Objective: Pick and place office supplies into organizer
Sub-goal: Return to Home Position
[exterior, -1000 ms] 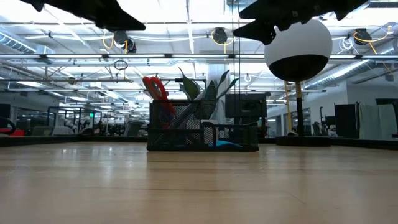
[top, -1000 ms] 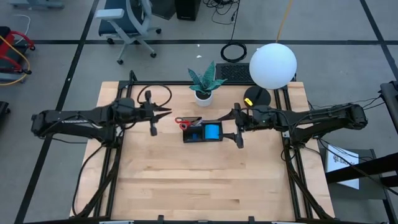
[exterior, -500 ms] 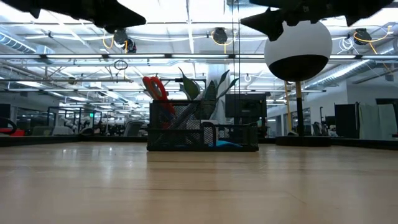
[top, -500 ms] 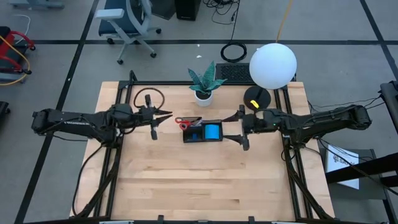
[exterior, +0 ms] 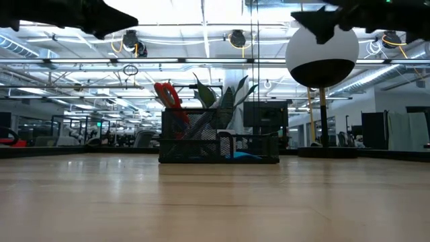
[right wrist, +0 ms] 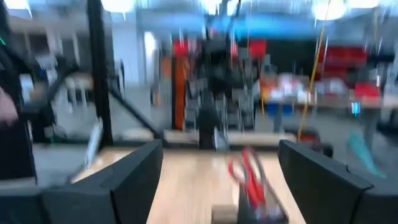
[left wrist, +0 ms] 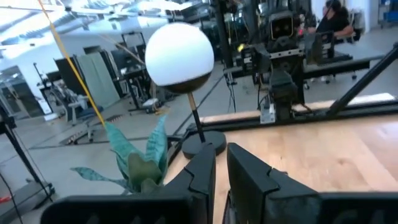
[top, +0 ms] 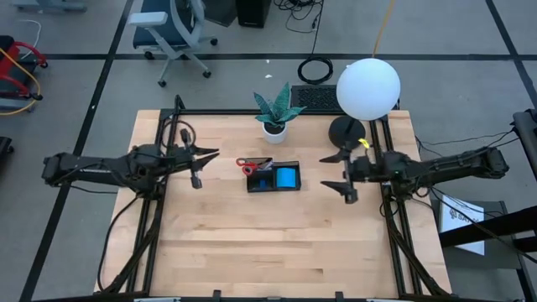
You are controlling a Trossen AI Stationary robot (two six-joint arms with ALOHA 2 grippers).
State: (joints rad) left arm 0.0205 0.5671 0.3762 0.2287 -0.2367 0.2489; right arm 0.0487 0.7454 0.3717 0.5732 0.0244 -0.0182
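The black mesh organizer (top: 273, 179) (exterior: 219, 146) stands at the table's middle. Red-handled scissors (top: 246, 164) (exterior: 168, 95) stick out of its left end, handles up, leaning on the rim. A blue note pad (top: 286, 177) lies in its right compartment. My left gripper (top: 214, 153) (left wrist: 221, 152) hovers left of the organizer, fingers nearly together, holding nothing. My right gripper (top: 327, 158) (right wrist: 221, 149) hovers to the organizer's right, open and empty; its blurred wrist view shows the scissors (right wrist: 249, 177) ahead. Both arms hang high above the table in the low view.
A potted green plant (top: 275, 109) stands behind the organizer. A lamp with a white globe (top: 368, 88) and a black round base (top: 346, 130) stands at the far right, close to my right arm. A black cable loops near the left arm (top: 180, 134). Bare wood fills the near half (top: 268, 243).
Both arms have drawn back from the organizer at height: the left gripper toward the table's left edge, the right gripper farther, toward the right edge. The organizer and its contents have stayed where they were.
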